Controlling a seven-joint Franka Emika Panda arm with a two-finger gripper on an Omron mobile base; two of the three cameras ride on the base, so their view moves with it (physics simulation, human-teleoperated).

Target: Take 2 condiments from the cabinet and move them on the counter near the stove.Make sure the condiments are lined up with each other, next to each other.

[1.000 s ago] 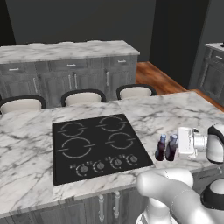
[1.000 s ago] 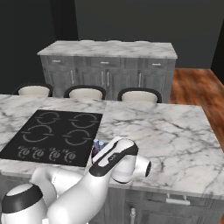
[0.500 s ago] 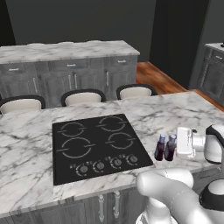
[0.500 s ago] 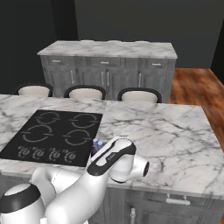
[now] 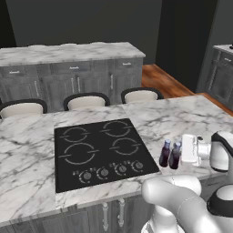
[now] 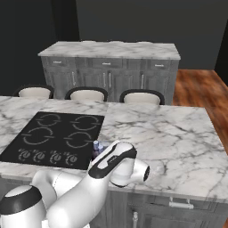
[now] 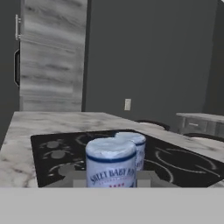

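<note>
Left base view: two small dark brown sauce bottles [image 5: 170,154] with blue caps stand upright, touching side by side, on the white grey-veined marble worktop [image 5: 164,113] just beside the right edge of the flat black glass cooktop [image 5: 101,150]. The hand [image 5: 191,149] sits level just to the right of the nearer bottle; its pale block almost touches it, but the fingers cannot be made out here. The jaws read as clenched at a narrow gap. Whether they pinch the near bottle or are just off it cannot be told.

Right base view: the white arm [image 6: 84,187] covers most of the bottles; only two blue caps and a bit of dark bottle peek out by the cooktop's front right corner. Three pale padded stools [image 6: 88,94] line the far side of the island.

Hand view: two blue-white caps with a printed label [image 7: 111,174] sit straight ahead, very close, one behind the other, so the pair looks lined up.

Handling, as a judgement: the bottles look light, rigid and smooth, likely glass or hard plastic, tall and narrow, so easy to tip. The best grip is across the cylindrical body below the neck, not the cap. Any retreat should go straight back to avoid knocking them.
</note>
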